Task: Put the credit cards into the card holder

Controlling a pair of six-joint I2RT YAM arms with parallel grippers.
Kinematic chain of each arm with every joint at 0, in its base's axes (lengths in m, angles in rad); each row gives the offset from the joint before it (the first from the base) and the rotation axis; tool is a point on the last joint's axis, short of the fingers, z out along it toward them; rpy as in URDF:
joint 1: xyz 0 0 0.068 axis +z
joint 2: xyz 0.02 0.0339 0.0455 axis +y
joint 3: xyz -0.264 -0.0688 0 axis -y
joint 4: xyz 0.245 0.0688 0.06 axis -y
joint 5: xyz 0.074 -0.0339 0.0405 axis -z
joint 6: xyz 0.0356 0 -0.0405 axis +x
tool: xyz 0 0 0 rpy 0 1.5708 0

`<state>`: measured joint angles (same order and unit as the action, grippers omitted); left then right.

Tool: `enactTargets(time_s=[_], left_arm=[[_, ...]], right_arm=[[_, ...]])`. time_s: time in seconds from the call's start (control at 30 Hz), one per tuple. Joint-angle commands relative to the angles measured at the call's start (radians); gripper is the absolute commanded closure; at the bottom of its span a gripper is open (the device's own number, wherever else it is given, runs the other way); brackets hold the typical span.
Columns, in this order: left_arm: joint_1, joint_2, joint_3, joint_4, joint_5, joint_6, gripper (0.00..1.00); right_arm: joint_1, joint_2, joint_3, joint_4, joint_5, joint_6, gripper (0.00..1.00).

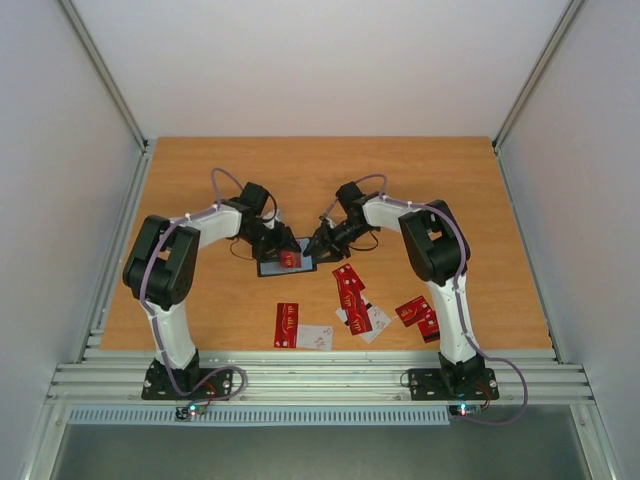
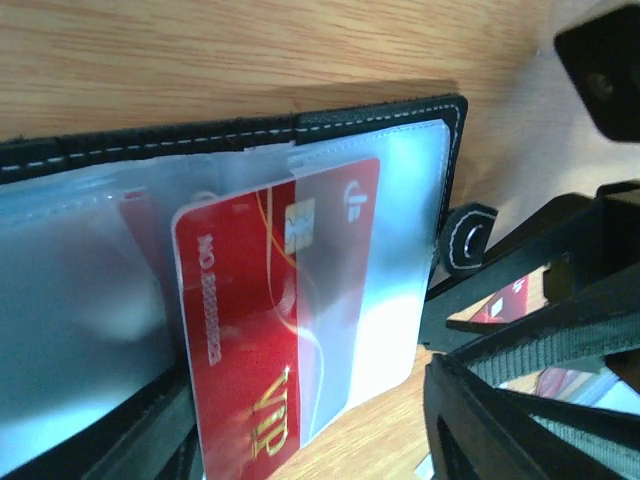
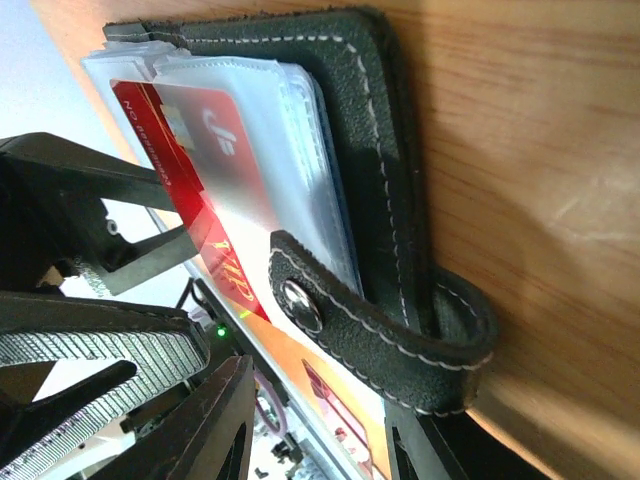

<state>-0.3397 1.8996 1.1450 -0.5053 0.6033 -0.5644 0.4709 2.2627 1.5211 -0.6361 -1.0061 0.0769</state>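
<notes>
Top external, wooden table [image 1: 200, 180], grey walls [image 1: 60, 100]

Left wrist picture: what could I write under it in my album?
A red VIP card sits partway inside a clear pocket of the open black card holder on the wooden table.

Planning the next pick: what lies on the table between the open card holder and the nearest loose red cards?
Bare wood, in the top view: nothing between the card holder and the red cards to its right.
</notes>
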Motion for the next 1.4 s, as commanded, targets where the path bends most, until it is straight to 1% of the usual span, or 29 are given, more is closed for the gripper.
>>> enactTargets(time_s=[0.0,0.07,0.13,0.3,0.47,0.63,0.73,0.9,1.03,1.37], left_arm=[[0.004,0.001,0.04,-0.218,-0.152,0.077,0.39],[0.001,-0.004,0.055,-0.245,-0.169,0.092,0.34],[0.001,-0.012,0.06,-0.256,-0.174,0.1,0.31],[-0.005,-0.021,0.069,-0.271,-0.182,0.105,0.32],[-0.016,-0.025,0.076,-0.266,-0.178,0.108,0.39],[-0.025,-0.011,0.088,-0.262,-0.177,0.112,0.49],[-0.031,0.003,0.108,-0.276,-0.18,0.122,0.53],[-0.037,0.026,0.135,-0.28,-0.177,0.132,0.55],[-0.042,0.052,0.159,-0.282,-0.174,0.132,0.59],[-0.053,0.111,0.22,-0.289,-0.158,0.127,0.61]], right_arm=[[0.017,-0.032,-0.018,-0.025,0.085,-0.017,0.63],[0.017,-0.044,-0.018,-0.035,0.091,-0.025,0.63],[0.016,-0.054,-0.018,-0.045,0.095,-0.032,0.63],[0.014,-0.076,-0.002,-0.084,0.11,-0.059,0.63],[0.013,-0.099,0.011,-0.099,0.122,-0.06,0.63],[0.014,-0.079,0.028,-0.088,0.12,-0.051,0.63],[0.014,-0.062,0.042,-0.079,0.117,-0.041,0.63],[0.014,-0.037,0.061,-0.077,0.118,-0.035,0.63],[0.013,-0.018,0.068,-0.08,0.114,-0.035,0.63],[0.021,0.012,0.061,-0.079,0.098,-0.033,0.64]])
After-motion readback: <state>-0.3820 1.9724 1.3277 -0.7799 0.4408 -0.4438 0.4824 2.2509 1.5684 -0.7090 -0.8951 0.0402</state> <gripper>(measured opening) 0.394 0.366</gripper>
